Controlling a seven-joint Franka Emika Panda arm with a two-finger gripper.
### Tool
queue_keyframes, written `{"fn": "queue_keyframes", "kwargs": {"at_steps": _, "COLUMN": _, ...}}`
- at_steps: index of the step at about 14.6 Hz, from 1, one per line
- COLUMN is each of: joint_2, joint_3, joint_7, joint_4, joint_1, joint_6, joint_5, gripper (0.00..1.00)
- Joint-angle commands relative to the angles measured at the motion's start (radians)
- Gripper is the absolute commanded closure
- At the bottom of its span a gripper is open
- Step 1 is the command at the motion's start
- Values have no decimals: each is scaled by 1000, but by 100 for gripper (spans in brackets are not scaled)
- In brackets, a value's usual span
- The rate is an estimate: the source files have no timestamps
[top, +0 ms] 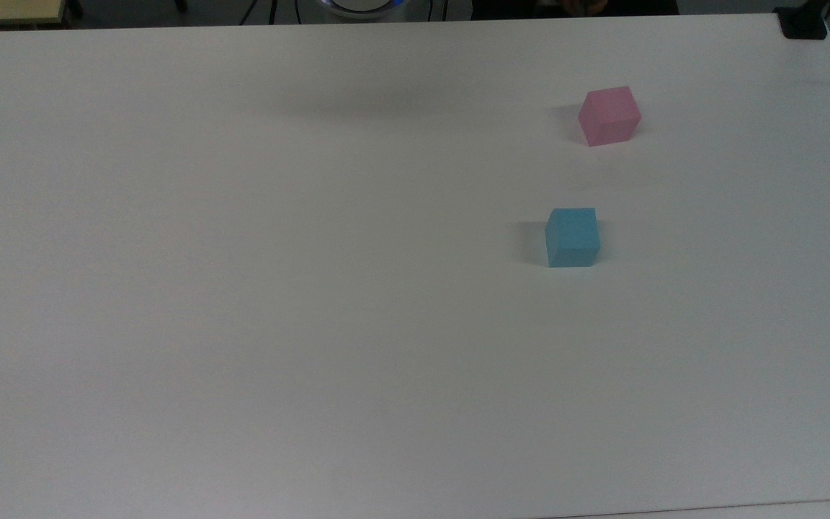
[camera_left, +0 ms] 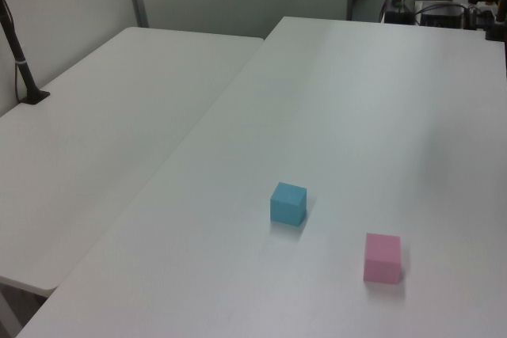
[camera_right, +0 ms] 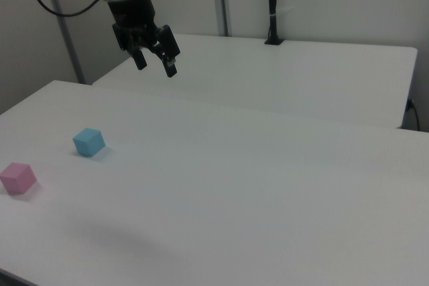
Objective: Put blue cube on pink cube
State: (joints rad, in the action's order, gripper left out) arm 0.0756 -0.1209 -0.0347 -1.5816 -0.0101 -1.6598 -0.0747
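Plainly, nothing is grasped yet: the gripper (camera_right: 155, 62) hangs high above the white table (top: 242, 324) with its two fingers spread apart and nothing between them, pointing down and a little toward the right view's right.

The blue cube (camera_right: 88, 142) sits flat on the table, below the gripper and off toward the right view's left — so the coming move, as I judge it, is a descent combined with a shift leftward in the right view. The pink cube (camera_right: 17, 177) lies further the same way, beyond the blue one and nearer the right view's lower left corner; the two are near each other but clearly apart, with bare tabletop between them.

In the top view the blue cube (top: 572, 237) stands below and slightly left of the pink cube (top: 609, 115), both in the top view's right half. The left view shows the blue cube (camera_left: 288, 203) to the upper left of the pink cube (camera_left: 383, 258).

Being a cube, the blue one has no long axis; what matters is squaring the fingers to a pair of opposite faces — it sits slightly turned against the table's edges.
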Motion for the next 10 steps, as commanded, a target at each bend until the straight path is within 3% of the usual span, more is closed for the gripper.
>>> {"fn": "queue_keyframes", "kwargs": {"at_steps": 1, "joint_2": 23, "joint_3": -23, "joint_7": 144, "joint_4": -18, "joint_1": 51, "joint_6": 24, "joint_5": 6, "gripper": 0}}
{"fn": "queue_keyframes", "kwargs": {"at_steps": 10, "joint_2": 23, "joint_3": -22, "joint_7": 144, "joint_4": -11, "joint_1": 52, "joint_6": 66, "joint_5": 6, "gripper": 0}}
